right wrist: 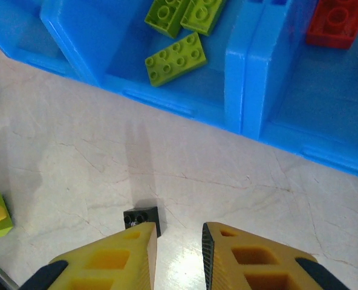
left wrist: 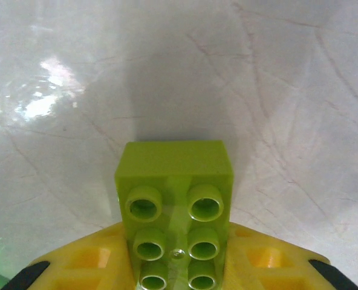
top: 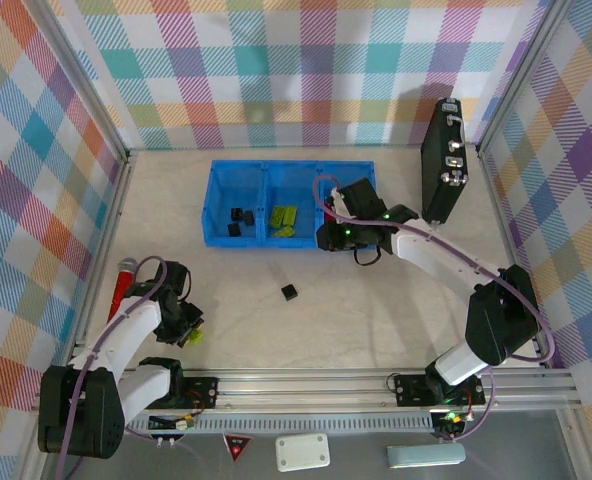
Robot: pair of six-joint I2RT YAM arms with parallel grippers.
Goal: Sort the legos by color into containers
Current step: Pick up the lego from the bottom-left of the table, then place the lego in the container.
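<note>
In the top external view, the blue tray point(top: 238, 241) sits upper centre, with black cubes point(top: 238, 220) in its left compartment and green bricks point(top: 283, 218) in the middle one. A loose black cube point(top: 289, 291) lies mid-frame. The left gripper point(top: 184, 325) is lower left, and the right gripper point(top: 341, 236) hangs at the tray's right end.

In the left wrist view, yellow fingers point(left wrist: 88, 263) clamp a lime brick point(left wrist: 174, 199) at bottom centre, probably bound for the middle compartment.

In the right wrist view, the fingers are narrowly parted and empty at the bottom. The loose cube lies just above them, probably the next pick.

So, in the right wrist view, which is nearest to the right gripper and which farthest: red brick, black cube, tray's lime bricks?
1. black cube, on the table by the right gripper.
2. lime bricks, middle compartment.
3. red brick, right compartment.
</note>
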